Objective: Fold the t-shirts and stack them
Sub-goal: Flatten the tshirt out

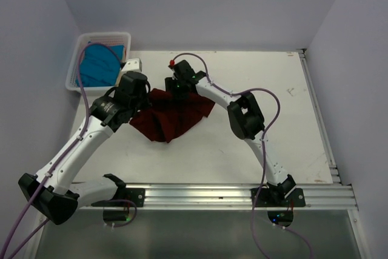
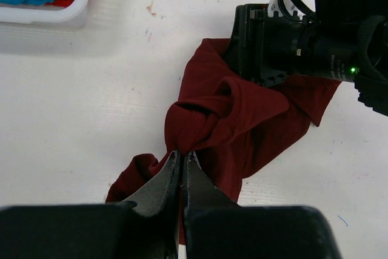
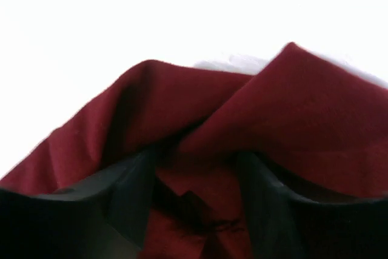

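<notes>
White bench (image 1: 200,162) between pale walls carries one maroon t-shirt (image 1: 173,116), crumpled in a heap at the middle-left of the top view, with no flat panel or straight hem showing. I judge the step in hand to be the spreading-out that comes ahead of any fold: the cloth is bunched and twisted on itself, so nothing has been folded yet. The next move likely calls for the two holds to draw apart and lift, so the twist drops out and the shirt can be laid flat, and both grips must be firm for that.

At the shirt's nine o'clock edge the left hand (image 2: 182,156) has its fingers pressed together on a raised ridge of the fabric. At twelve o'clock the right hand (image 3: 195,168) is down in the cloth, its fingers standing apart with a fold humped between and over them. Whether they press on it I cannot tell.

Out at ten o'clock, well apart from the shirt, a white basket (image 1: 76,68) in the far corner holds a blue garment (image 1: 97,65).
</notes>
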`<state>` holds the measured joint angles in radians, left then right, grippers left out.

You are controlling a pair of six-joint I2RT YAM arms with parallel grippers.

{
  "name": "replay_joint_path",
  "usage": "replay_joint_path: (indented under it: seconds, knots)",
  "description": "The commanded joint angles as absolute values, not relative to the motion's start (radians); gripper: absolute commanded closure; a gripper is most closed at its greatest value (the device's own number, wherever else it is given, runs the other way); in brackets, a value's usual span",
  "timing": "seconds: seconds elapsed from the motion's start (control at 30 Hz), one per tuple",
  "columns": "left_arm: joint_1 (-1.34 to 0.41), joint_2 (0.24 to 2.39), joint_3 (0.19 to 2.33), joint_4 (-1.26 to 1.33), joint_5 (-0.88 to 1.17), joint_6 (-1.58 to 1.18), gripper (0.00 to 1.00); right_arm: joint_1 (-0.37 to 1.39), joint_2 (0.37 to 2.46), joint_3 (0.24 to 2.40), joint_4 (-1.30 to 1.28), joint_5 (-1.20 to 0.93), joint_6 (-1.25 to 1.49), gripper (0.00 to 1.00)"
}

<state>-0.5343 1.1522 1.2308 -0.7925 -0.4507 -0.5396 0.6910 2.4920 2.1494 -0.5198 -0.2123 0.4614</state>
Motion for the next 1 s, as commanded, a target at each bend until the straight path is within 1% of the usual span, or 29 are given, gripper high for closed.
replay_joint_path:
  seconds: [0.0, 0.03, 0.07, 0.1, 0.13, 0.3, 0.43, 0.5, 0.53, 0.8, 0.83, 0.87, 0.9, 0.93, 0.97]
  knots:
    - [-0.52, 1.109, 1.221, -0.755, -0.459, -0.56, 1.0, 0.703, 2.503, 2.198, -0.538, -0.219, 0.489, 0.51]
    - [-0.517, 1.103, 1.22, -0.755, -0.459, -0.56, 1.0, 0.703, 2.5, 2.186, -0.531, -0.216, 0.491, 0.58]
    - [-0.515, 1.101, 1.216, -0.753, -0.459, -0.557, 1.0, 0.704, 2.497, 2.18, -0.526, -0.209, 0.489, 0.68]
    - [-0.512, 1.1, 1.21, -0.752, -0.459, -0.558, 1.0, 0.704, 2.482, 2.174, -0.525, -0.201, 0.485, 0.92]
    - [-0.511, 1.1, 1.21, -0.752, -0.457, -0.558, 1.0, 0.703, 2.471, 2.154, -0.525, -0.193, 0.483, 1.0]
    - [-0.497, 1.107, 1.174, -0.723, -0.46, -0.548, 1.0, 0.703, 2.34, 2.03, -0.52, -0.126, 0.43, 1.0]
    - [-0.477, 1.124, 1.117, -0.687, -0.459, -0.554, 1.0, 0.703, 2.127, 1.86, -0.543, -0.04, 0.376, 1.0]
    - [-0.468, 1.127, 1.065, -0.663, -0.459, -0.561, 1.0, 0.701, 2.048, 1.81, -0.575, -0.003, 0.353, 1.0]
    - [-0.463, 1.129, 1.049, -0.658, -0.465, -0.577, 1.0, 0.703, 1.98, 1.771, -0.589, 0.046, 0.344, 1.0]
    - [-0.456, 1.152, 0.882, -0.638, -0.475, -0.638, 0.99, 0.701, 1.741, 1.651, -0.765, 0.207, 0.311, 1.0]
    - [-0.454, 1.157, 0.873, -0.646, -0.488, -0.653, 0.95, 0.703, 1.723, 1.644, -0.782, 0.222, 0.313, 1.0]
    - [-0.454, 1.157, 0.859, -0.661, -0.495, -0.663, 0.89, 0.703, 1.701, 1.638, -0.799, 0.257, 0.313, 1.0]
    - [-0.454, 1.152, 0.853, -0.667, -0.502, -0.67, 0.78, 0.703, 1.666, 1.626, -0.827, 0.271, 0.316, 1.0]
    - [-0.453, 1.144, 0.839, -0.664, -0.506, -0.679, 0.53, 0.703, 1.645, 1.62, -0.839, 0.29, 0.318, 1.0]
    - [-0.453, 1.137, 0.833, -0.66, -0.506, -0.684, 0.39, 0.703, 1.626, 1.612, -0.85, 0.319, 0.318, 1.0]
